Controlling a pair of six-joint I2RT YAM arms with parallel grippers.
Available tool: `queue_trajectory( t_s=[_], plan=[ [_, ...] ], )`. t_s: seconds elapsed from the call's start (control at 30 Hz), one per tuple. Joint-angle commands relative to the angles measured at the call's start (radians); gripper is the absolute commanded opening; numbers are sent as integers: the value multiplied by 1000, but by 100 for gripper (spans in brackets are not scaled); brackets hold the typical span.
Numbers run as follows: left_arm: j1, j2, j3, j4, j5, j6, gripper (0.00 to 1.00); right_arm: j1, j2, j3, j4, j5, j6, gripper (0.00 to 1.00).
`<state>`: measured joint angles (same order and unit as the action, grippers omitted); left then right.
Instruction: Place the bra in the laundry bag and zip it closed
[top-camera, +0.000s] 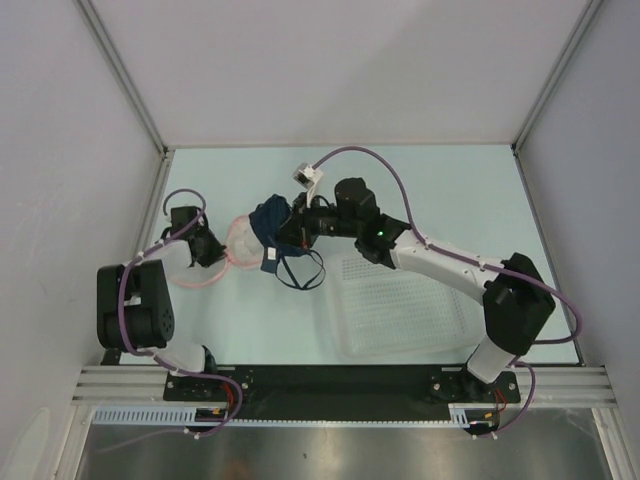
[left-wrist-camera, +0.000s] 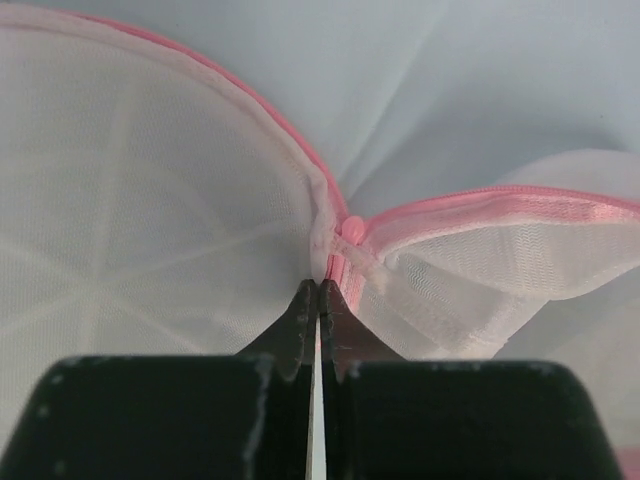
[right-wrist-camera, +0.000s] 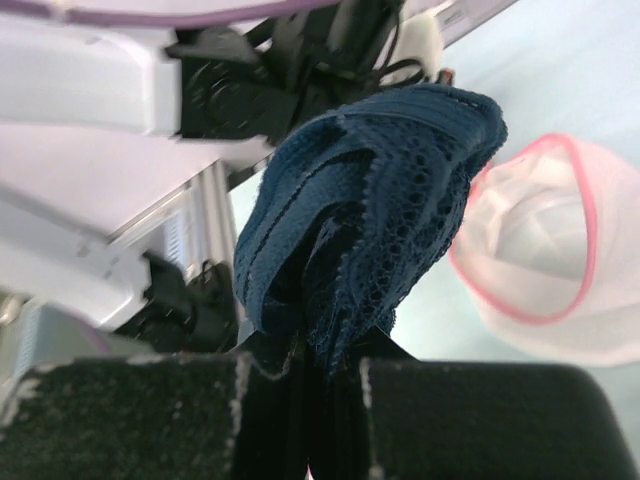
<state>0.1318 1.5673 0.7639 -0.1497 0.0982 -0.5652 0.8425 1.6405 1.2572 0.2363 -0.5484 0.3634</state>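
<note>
**Thin pinch on the bag, bunched bra above it: where this could slip**

The left claw (left-wrist-camera: 318, 290) is fully closed, its tips meeting on the pink rim (left-wrist-camera: 345, 228) of the bag (left-wrist-camera: 150, 230), right where the two mesh halves join. The bite looks very shallow, with only the edge of the trim between the tips. If the bra is pushed in hard, the rim may well pull free and the bag would slide across the worktop (top-camera: 450, 190).

The right claw (right-wrist-camera: 300, 350) is closed on the bra (right-wrist-camera: 380, 200), which is held off the worktop in a crumpled wad just beside the bag. The bag's mouth gapes towards it in the right wrist view. Two things look risky to me:

- The straps (top-camera: 300, 272) dangle in loops below the wad, on the side away from the bag. They could end up outside the mouth, or lie across the rim and jam the zip later.
- The mouth is small next to the bunched fabric. A drop from this height may catch the rim, fold a half shut, or leave the bra partly out.

The left claw holds the bag at its hinge point, so it does little to prop the mouth open. The basket (top-camera: 400, 310) lies near the right arm, well clear of the bag, and seems no hazard.
</note>
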Motion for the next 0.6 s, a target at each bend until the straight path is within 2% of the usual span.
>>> queue_trajectory(
  t_s=[0.0,0.03,0.1,0.13,0.23,0.33,0.53,0.57],
  plan=[
    [-47,-107,8,-71,-52,14,0,69,61,111,-3,232,-67,0],
    [-50,-149,-11,-83,-43,14,0,85,76,126,-29,355,-75,0],
    [-57,-211,-44,-106,-38,4,0,134,100,151,-20,473,-101,0],
    [-60,-275,-84,-109,-29,-1,0,148,104,137,54,586,-119,0],
    [-60,-364,-133,-142,-11,-13,0,210,130,47,321,750,-223,0],
    [-60,-426,-147,-182,47,-18,0,233,203,33,495,864,-267,0],
    [-60,-458,-153,-244,162,-25,0,259,350,106,719,1028,-360,0],
    [-61,-467,-152,-261,173,-24,0,265,378,113,759,1045,-427,0]
  ],
)
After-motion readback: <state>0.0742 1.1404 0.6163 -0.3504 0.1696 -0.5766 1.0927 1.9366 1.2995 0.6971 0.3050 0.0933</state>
